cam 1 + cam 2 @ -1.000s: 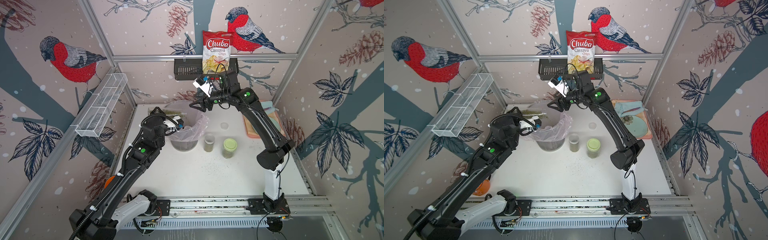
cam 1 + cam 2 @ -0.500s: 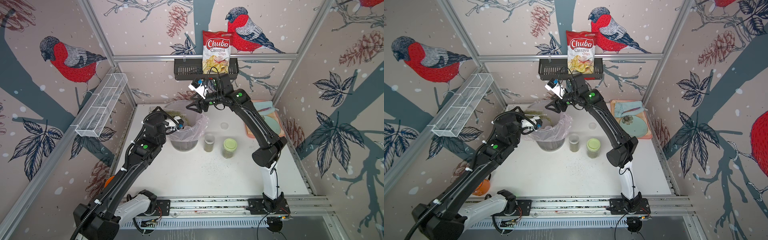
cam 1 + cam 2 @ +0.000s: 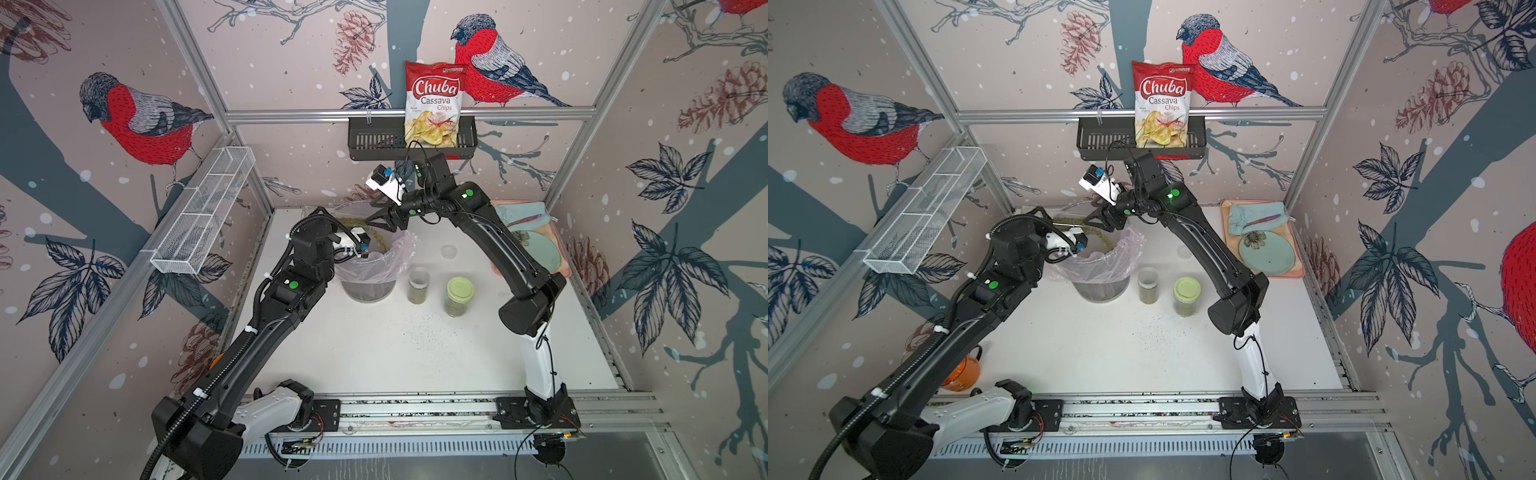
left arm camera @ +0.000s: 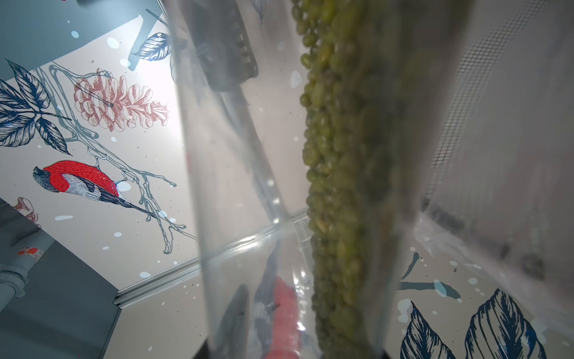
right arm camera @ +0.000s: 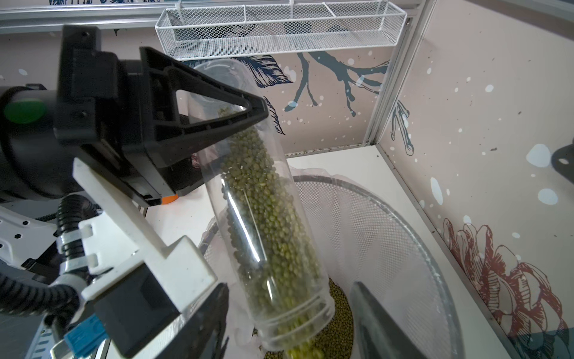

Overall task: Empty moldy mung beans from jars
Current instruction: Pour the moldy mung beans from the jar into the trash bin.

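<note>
My left gripper (image 5: 245, 102) is shut on the closed end of the tall narrow tube (image 5: 270, 217), one of the jars. The tube is tilted mouth-down over the bag-lined clear bin (image 3: 368, 291). Olive-green mung beans (image 5: 267, 202) slide down the tube and fall onto a pile of beans (image 5: 338, 326) in the bin. In the left wrist view the beans (image 4: 341, 186) fill one side of the tube (image 4: 242, 186). My right gripper (image 5: 289, 310) is open, its fingers either side of the tube's mouth with gaps. A short jar (image 3: 418, 284) and a green-lidded jar (image 3: 458, 295) stand upright beside the bin.
A loose clear lid (image 3: 449, 251) lies behind the jars. Black specks (image 3: 424, 332) dot the table in front of them. A pink tray (image 3: 557, 249) with a plate and a cloth sits at the right. A white wire basket (image 3: 203, 208) hangs on the left wall.
My right arm has swung left and down to the tube's mouth, its jaws narrowing a little. My left arm has shifted slightly with the tube still over the bin.
</note>
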`<state>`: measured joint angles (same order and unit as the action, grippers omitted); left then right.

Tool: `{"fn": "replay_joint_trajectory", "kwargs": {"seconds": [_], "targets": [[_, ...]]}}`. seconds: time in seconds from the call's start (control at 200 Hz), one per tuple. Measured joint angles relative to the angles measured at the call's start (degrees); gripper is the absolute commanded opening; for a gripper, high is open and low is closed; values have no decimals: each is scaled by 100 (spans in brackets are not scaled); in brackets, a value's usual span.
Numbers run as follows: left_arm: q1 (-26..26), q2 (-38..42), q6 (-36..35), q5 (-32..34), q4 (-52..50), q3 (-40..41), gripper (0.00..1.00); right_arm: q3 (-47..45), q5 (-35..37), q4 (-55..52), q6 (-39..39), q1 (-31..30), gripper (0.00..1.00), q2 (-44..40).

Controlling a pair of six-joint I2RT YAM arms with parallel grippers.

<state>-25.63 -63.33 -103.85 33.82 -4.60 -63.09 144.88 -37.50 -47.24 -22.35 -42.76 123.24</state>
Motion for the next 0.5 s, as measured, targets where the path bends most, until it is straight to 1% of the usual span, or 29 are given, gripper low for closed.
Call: {"fn": "replay_joint_trajectory", "kwargs": {"seconds": [0.265, 0.5], "targets": [[0, 225, 20, -103, -74, 262, 37, -9, 129, -83, -153, -120, 62, 13], [0, 291, 31, -164, -144, 354, 36, -11, 262, -125, -177, -184, 62, 203]]}}
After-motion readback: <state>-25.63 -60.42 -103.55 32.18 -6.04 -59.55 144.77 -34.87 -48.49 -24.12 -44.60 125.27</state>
